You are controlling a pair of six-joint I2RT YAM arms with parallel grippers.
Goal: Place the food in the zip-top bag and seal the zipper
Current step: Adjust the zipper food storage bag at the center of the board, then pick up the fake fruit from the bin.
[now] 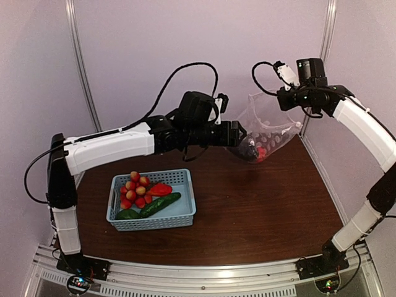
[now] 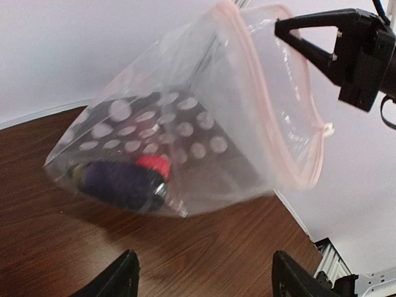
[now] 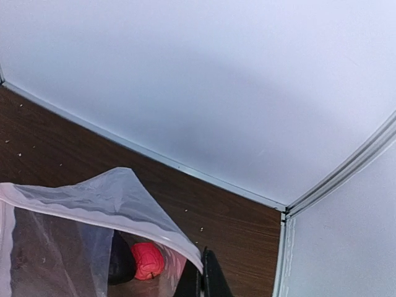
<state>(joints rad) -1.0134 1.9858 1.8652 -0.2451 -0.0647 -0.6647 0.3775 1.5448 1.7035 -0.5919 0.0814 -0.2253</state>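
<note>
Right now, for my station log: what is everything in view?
basket: one, light blue, table front left
cherry tomatoes: one cluster, red-orange, in basket
red pepper: one, red, in basket
cucumber: one, green, in basket
small piece: one, dark green, in basket
zip-top bag: one, clear, white dots, held aloft
eggplant: one, dark purple, in bag
red item: one, red, in bag
table: one, dark brown
left gripper: one, black, open, facing bag
right gripper: one, black, shut on bag edge

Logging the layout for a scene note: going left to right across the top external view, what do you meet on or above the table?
Blue basket → zip-top bag → right arm's white forearm.
</note>
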